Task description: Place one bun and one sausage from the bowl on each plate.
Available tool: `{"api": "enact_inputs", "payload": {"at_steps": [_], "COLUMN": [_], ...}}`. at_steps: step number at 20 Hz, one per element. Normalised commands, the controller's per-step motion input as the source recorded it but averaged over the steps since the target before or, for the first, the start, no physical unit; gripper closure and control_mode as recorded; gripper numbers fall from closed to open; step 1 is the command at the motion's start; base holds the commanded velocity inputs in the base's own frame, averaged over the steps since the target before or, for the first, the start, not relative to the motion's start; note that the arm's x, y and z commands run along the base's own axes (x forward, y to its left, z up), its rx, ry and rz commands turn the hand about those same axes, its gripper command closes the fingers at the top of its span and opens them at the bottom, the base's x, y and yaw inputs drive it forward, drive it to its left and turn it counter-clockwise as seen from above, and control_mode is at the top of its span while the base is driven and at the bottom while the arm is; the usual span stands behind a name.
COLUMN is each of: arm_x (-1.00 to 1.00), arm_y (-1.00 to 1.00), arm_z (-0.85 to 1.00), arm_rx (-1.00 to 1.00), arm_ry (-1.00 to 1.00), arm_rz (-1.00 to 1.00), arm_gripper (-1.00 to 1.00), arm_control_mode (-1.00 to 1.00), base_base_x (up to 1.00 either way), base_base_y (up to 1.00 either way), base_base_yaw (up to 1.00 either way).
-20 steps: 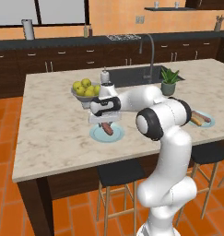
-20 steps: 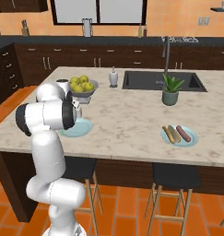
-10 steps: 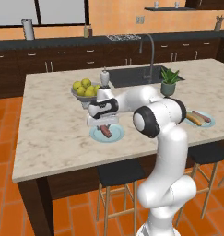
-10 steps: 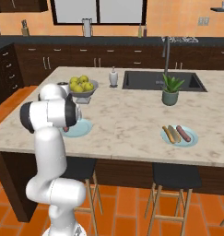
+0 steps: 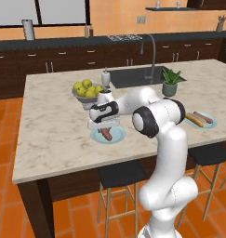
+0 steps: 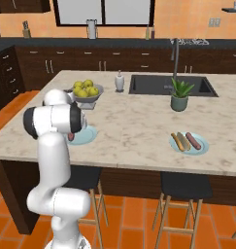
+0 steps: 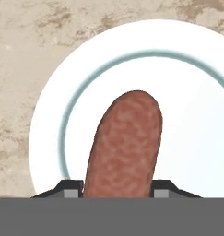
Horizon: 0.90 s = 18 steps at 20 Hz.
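Pincer (image 7: 118, 191) clamped on a sausage (image 7: 124, 143) just over the near plate (image 7: 196, 133), no bun there yet; far plate (image 5: 208, 123) apparently served already.

A: Colours near the fruit bowl (image 5: 86, 96)?
B: It's grey, with yellow-green fruit (image 5: 85, 88). In front of it: white plate (image 7: 187, 120) with teal-grey ring, mottled reddish-brown sausage (image 7: 125, 143). Counter (image 5: 54, 116) beige marbled.
A: Far plate (image 6: 201, 148)?
B: Pale blue, with tan bun (image 6: 178, 141), reddish sausage (image 6: 193, 140).
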Motion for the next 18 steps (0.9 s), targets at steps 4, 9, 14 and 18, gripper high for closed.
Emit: {"api": "enact_inputs", "payload": {"at_steps": [4,9,14,18], "arm_x": [0.10,0.02,0.00,-0.59], "arm_y": [0.00,0.00,0.00,-0.11], "arm_z": [0.00,0.00,0.41,0.87], "arm_rx": [0.00,0.00,0.00,0.00], "arm_ry": [0.00,0.00,0.00,0.00], "arm_rz": [0.00,0.00,0.00,0.00], "arm_gripper": [-1.00,-1.00,-1.00,-1.00], "arm_control_mode": [-1.00,-1.00,-1.00,-1.00], "base_base_x": [0.00,0.00,0.00,0.00], "base_base_y": [0.00,0.00,0.00,0.00], "base_base_yaw": [0.00,0.00,0.00,0.00]}}
